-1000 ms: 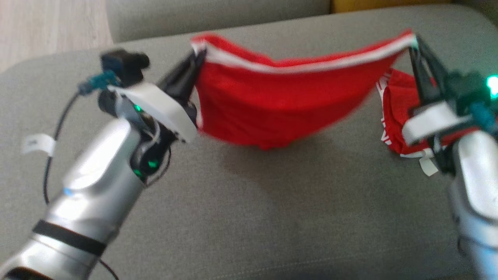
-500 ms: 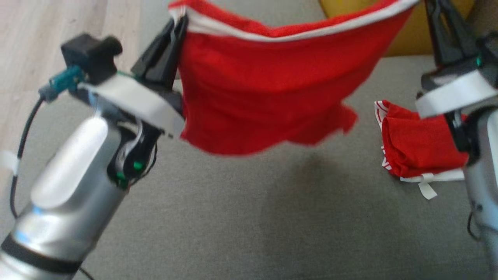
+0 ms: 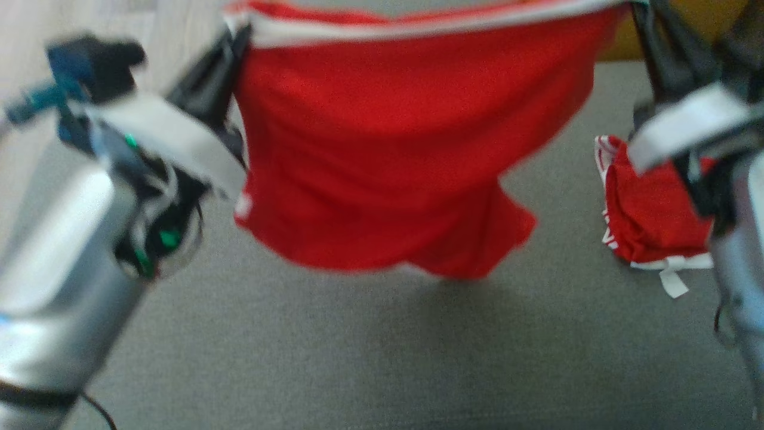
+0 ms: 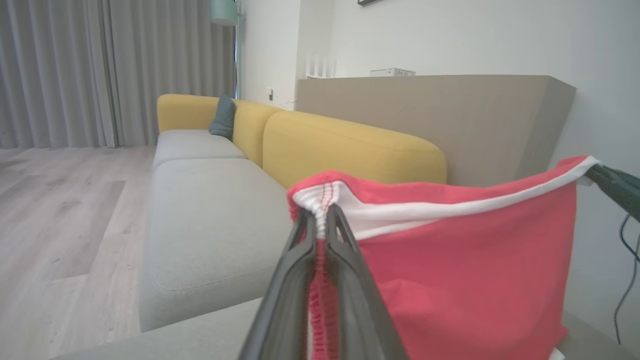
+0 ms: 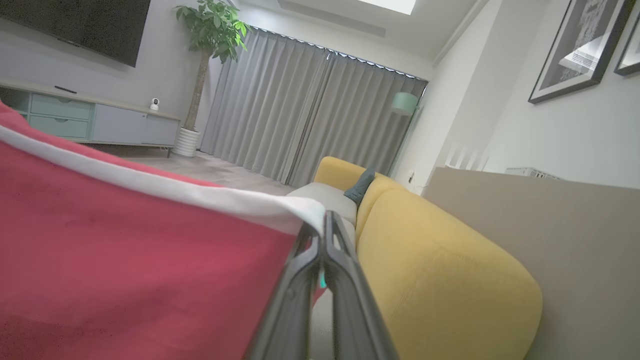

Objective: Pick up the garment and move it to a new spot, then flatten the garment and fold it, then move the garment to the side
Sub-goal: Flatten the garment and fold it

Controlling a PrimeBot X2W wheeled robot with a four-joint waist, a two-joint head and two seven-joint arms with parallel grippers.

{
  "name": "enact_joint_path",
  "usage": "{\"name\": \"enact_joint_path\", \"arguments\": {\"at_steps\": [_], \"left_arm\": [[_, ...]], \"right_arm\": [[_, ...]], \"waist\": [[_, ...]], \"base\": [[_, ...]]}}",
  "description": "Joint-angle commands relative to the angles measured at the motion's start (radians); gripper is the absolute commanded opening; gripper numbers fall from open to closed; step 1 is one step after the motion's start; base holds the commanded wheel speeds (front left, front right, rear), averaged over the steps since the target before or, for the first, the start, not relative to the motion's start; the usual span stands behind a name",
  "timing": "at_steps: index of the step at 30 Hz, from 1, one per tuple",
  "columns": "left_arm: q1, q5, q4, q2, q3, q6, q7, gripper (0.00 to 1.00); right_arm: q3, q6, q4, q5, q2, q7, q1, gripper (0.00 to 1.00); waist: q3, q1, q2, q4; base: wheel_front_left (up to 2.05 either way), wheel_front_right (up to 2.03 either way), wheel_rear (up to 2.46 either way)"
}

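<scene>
- Garment: red fabric with a white band along its upper edge. It is held in the air between both grippers and spread wide above the grey seat cushion.
- Left gripper: both fingers are pressed together on the left end of the white band. In the left wrist view, the gathered band and a line of red stitching sit pinched between the fingertips.
- Right gripper: the fingers are closed flat against each other on the right end of the band (the right wrist view shows no gap at the tips).
- Band: runs almost level and nearly taut from one gripper to the other.
- Lower hem: hangs free in uneven folds, reaching lowest to the right of centre. A shadow lies on the cushion beneath it. The head view is blurred, so contact between the lowest fold and the seat cannot be judged.
- Second red piece: folded, with white trim. It lies on the seat cushion on the robot's right, next to the right forearm and apart from the held garment.
- Surroundings: a yellow backrest stands behind the seat. A wooden floor lies beside the sofa, and grey curtains close off the far end of the room.
</scene>
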Motion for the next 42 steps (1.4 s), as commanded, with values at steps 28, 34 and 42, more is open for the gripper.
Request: {"name": "enact_joint_path", "arguments": {"at_steps": [28,34,42], "left_arm": [[-0.598,0.256,0.702,-0.215,0.226,-0.252,-0.278,0.00],[-0.346,0.325,0.675,-0.228,0.211,-0.269,-0.278,0.00],[-0.080,0.331,0.658,-0.197,0.046,-0.273,-0.278,0.00]], "right_arm": [[-0.085,-0.001,0.933,-0.271,0.240,-0.403,-0.768,0.00],[0.014,-0.001,0.986,-0.234,0.218,-0.404,-0.587,0.00],[0.213,-0.001,1.112,-0.152,0.159,-0.404,-0.409,0.00]], "waist": [[0.462,0.0000,0.0000,0.031],[0.376,0.0000,0.0000,0.051],[0.247,0.0000,0.0000,0.051]], "base": [[0.00,0.00,0.00],[0.00,0.00,0.00],[0.00,0.00,0.00]]}}
